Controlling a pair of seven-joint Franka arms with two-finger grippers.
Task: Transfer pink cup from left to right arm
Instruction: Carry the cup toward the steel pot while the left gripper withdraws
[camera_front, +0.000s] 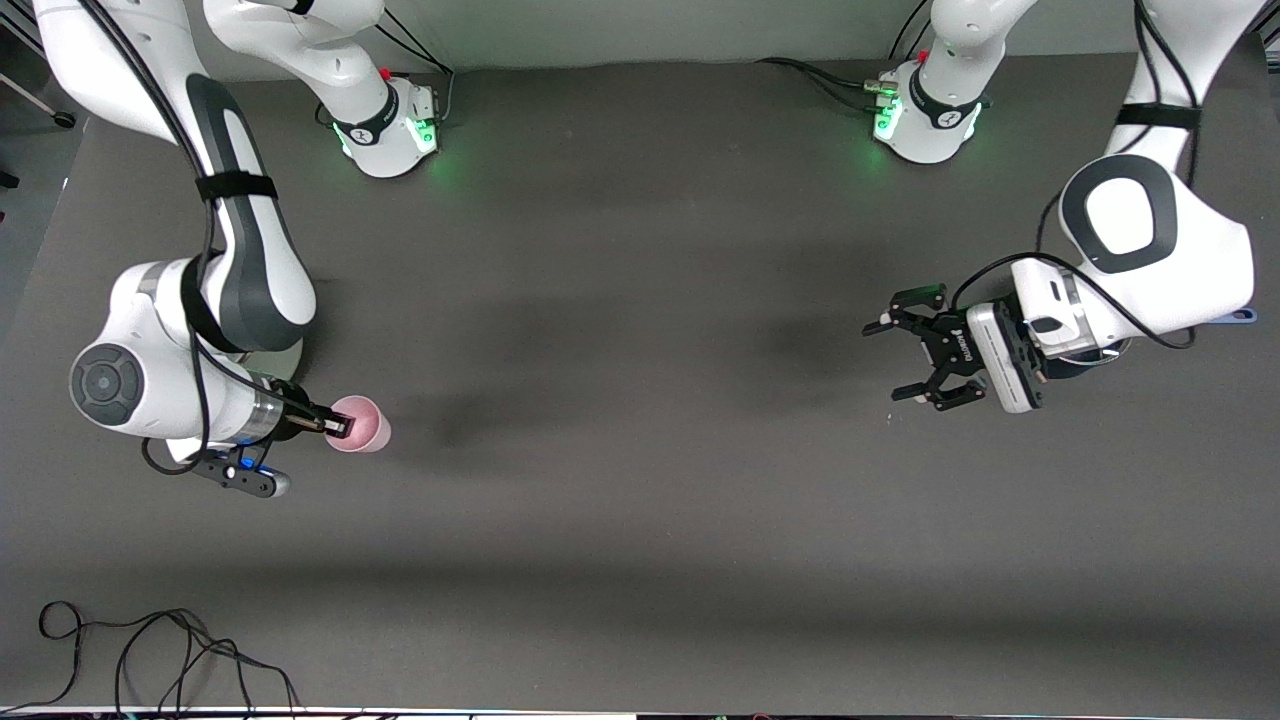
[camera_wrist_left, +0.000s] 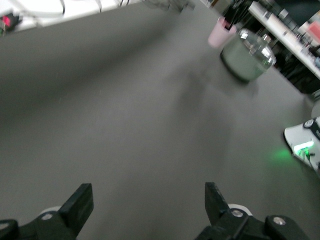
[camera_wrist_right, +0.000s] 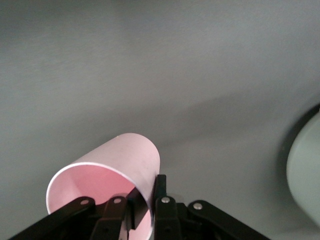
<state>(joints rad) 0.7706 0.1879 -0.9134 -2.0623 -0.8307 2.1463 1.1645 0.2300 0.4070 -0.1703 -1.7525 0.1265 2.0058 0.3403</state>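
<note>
Right gripper (camera_front: 338, 426) pinches the pink cup's (camera_front: 362, 424) rim, one finger inside, at the table's (camera_front: 640, 500) right-arm end, about 8 o'clock. Left gripper (camera_front: 905, 358) spread wide, holding nothing, about 3 o'clock.

**Robot lab bench, not a home or shop**

Two white arms are standing bolted at one edge of a dark grey matted table (camera_front: 640, 300), bases (camera_front: 385, 130) glowing green status lights. Black cables (camera_front: 150, 650) are trailing loose along the table edge nearest the front camera, more wiring running from the bases. The left wrist view is showing cluttered shelving or benches (camera_wrist_left: 285, 25) past the table end, contents too blurred to name.
</note>
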